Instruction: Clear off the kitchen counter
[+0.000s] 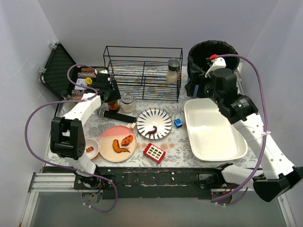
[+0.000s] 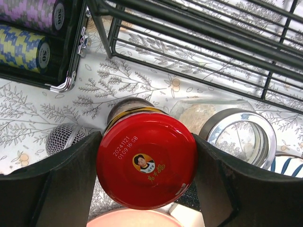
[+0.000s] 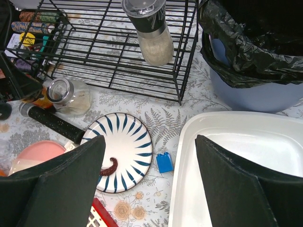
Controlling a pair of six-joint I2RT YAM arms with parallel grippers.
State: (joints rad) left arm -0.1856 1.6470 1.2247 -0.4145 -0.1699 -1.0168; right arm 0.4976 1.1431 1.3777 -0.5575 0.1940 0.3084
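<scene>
Glass jar with red lid [image 2: 142,146], standing on the patterned desk [image 1: 176,142] just in front of the wire rack [image 1: 142,71], with a clear glass jar [image 2: 236,135] and a microphone head [image 2: 66,139] close beside it.

Left tool [image 2: 147,163]: jaws against the lid on either side; whether they pinch it, I cannot tell.

Right tool [image 3: 150,142]: spread wide, empty, hanging over the white tub [image 1: 213,132].

Desk: rigid, flat, patterned, not a thing to lift (cleared only by taking items off it).

Handling, as I judge: jar likely weighty, smooth and breakable. Take it squarely across the lid or shoulder and lift straight up.
</scene>
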